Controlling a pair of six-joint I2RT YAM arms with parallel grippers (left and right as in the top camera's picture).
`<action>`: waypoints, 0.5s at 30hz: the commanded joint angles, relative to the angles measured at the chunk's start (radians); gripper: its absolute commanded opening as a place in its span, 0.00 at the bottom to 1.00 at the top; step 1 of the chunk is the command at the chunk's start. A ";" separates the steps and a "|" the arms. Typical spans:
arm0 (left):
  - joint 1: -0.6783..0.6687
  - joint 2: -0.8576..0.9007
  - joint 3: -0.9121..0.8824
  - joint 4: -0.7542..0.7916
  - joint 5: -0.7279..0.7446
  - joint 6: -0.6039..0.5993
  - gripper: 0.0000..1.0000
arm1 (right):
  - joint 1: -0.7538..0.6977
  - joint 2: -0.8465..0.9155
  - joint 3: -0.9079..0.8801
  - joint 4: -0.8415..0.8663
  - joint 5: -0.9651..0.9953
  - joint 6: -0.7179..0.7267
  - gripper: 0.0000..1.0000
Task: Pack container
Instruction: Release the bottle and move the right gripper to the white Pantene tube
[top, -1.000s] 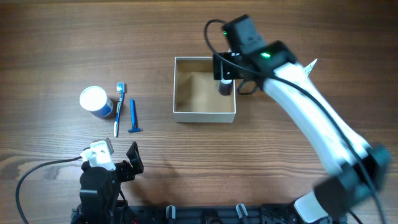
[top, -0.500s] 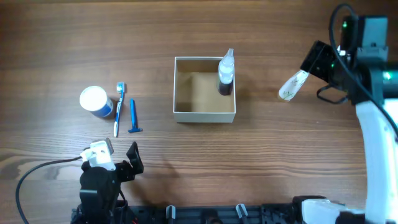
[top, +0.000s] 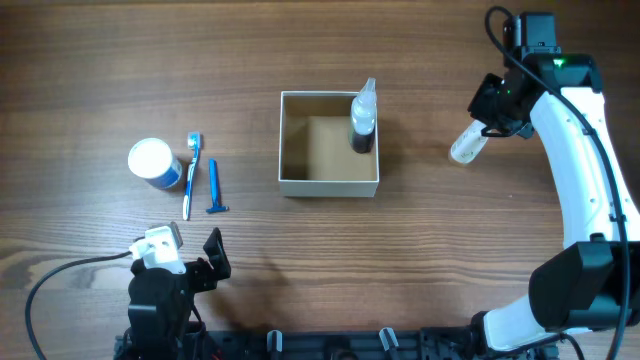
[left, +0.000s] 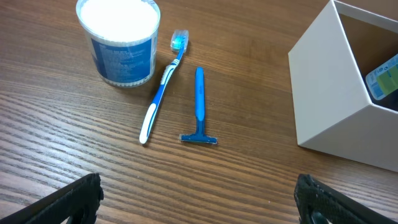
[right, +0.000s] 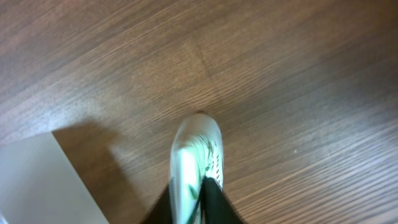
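The container, a cream-white open box with a brown floor, stands mid-table. A clear bottle with dark contents leans in its right side. To the right of the container, my right gripper is shut on a white tube with green print. In the right wrist view the black fingers pinch the tube at the gripper, and its far end points at the wood. My left gripper stands open near the front edge, holding nothing.
Left of the container are a white-lidded blue jar, a blue toothbrush and a blue razor. The left wrist view shows the jar, toothbrush, razor and container wall. A corner of the container shows in the right wrist view.
My right gripper left the bottle in the container, swung right to the tube and shut on it. The left arm has not moved.
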 joint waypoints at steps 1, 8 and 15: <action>0.005 -0.009 -0.002 0.003 0.004 -0.013 1.00 | 0.003 -0.061 0.000 0.013 -0.008 -0.062 0.04; 0.005 -0.009 -0.002 0.002 0.004 -0.013 1.00 | 0.129 -0.292 0.023 -0.031 0.012 -0.153 0.04; 0.005 -0.009 -0.002 0.003 0.004 -0.013 1.00 | 0.362 -0.507 0.036 -0.093 -0.066 -0.153 0.04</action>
